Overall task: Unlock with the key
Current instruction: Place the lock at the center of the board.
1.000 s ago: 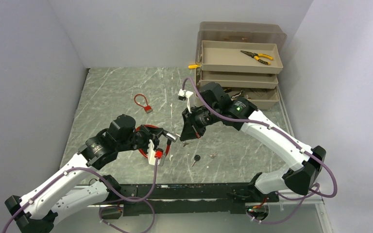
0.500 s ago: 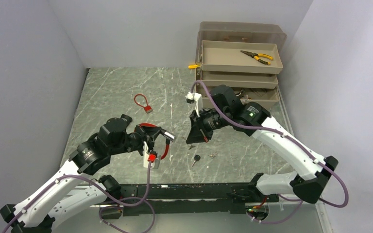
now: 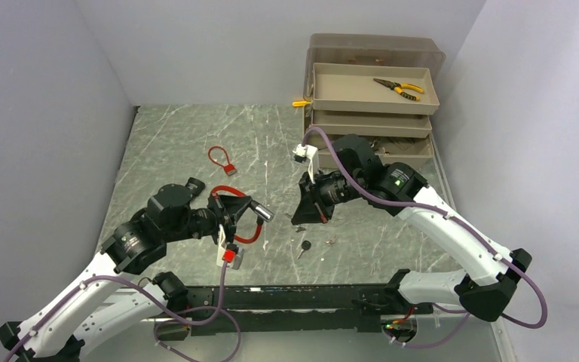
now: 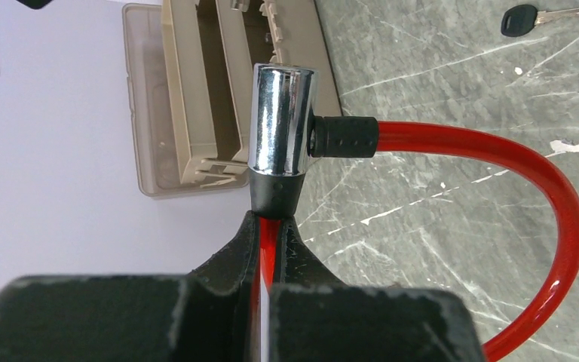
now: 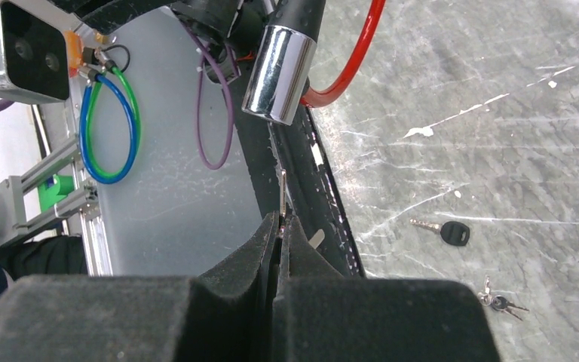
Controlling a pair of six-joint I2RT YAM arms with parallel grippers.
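So the left fingers [image 4: 222, 264] are clamped on the red cable [image 4: 497, 151] right under the chrome lock barrel [image 4: 281, 121], holding it off the tabletop [image 5: 497, 113]. The right fingers [image 5: 245, 256] pinch the key [image 5: 282, 197], blade pointing out toward the barrel but not touching. Looks like the lining-up step. Next move needs the blade square to the keyhole, which I can't see.

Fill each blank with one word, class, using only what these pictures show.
1. The left gripper is shut on a cable lock whose cable is ___.
2. The right gripper pinches a thin key, while another key, its head ___, lies on the table.
3. In the toolbox, the yellow-handled pliers lie in the ___ tray.

Missing words: red; black; top.
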